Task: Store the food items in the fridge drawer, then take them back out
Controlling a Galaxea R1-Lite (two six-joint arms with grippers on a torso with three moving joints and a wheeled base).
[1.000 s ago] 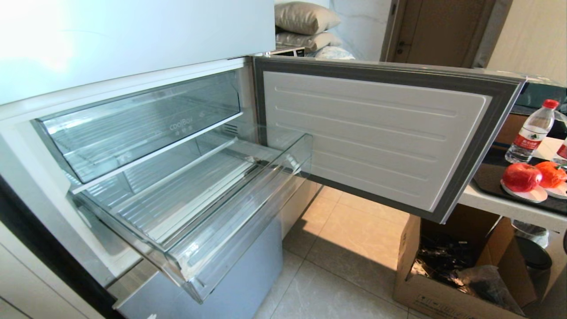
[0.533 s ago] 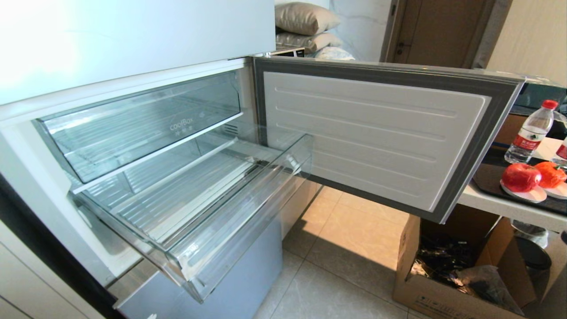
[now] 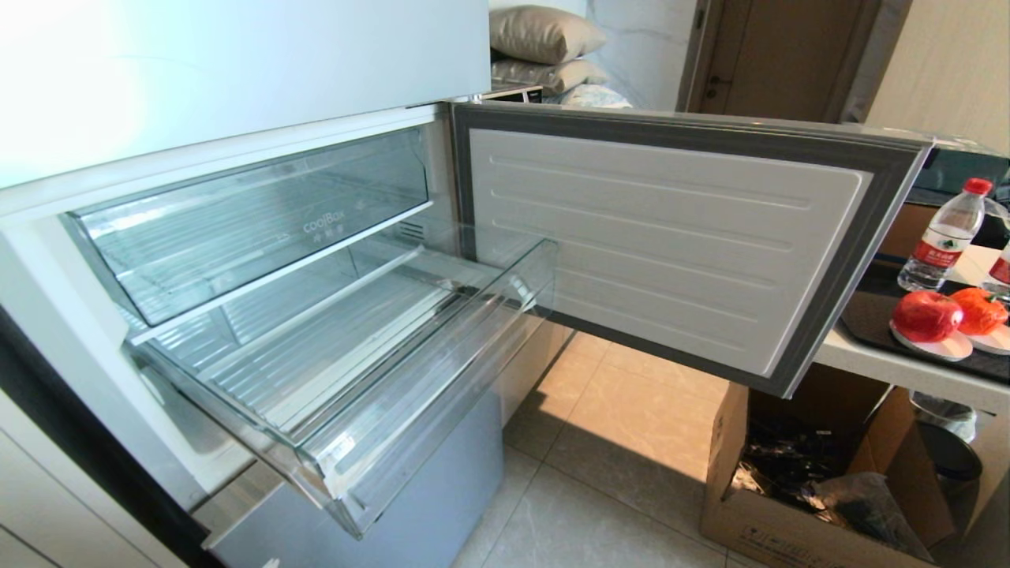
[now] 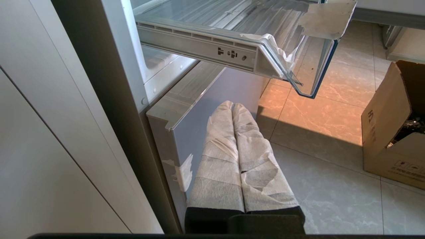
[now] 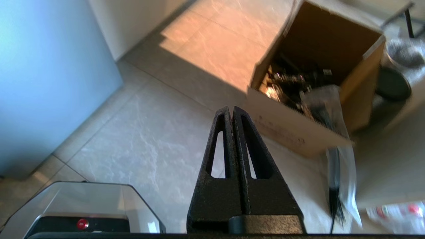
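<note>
The fridge drawer (image 3: 432, 394) is pulled out below the "coolBox" bin (image 3: 260, 221), and its ribbed floor is bare. Two red food items, an apple (image 3: 927, 314) and a second red fruit (image 3: 981, 309), sit on white saucers on the side table at the far right. Neither arm shows in the head view. My left gripper (image 4: 232, 105), its fingers wrapped in white tape, is shut on nothing, low beside the silver-blue lower door panel (image 4: 212, 96), under the drawer (image 4: 199, 46). My right gripper (image 5: 230, 109) is shut and empty, pointing nearly level, tilted a little toward the floor.
The open fridge door (image 3: 671, 237) juts out to the right, between the drawer and the table. A water bottle (image 3: 944, 234) stands behind the fruit. An open cardboard box (image 3: 797, 481) (image 5: 298, 129) of dark clutter sits on the floor under the table.
</note>
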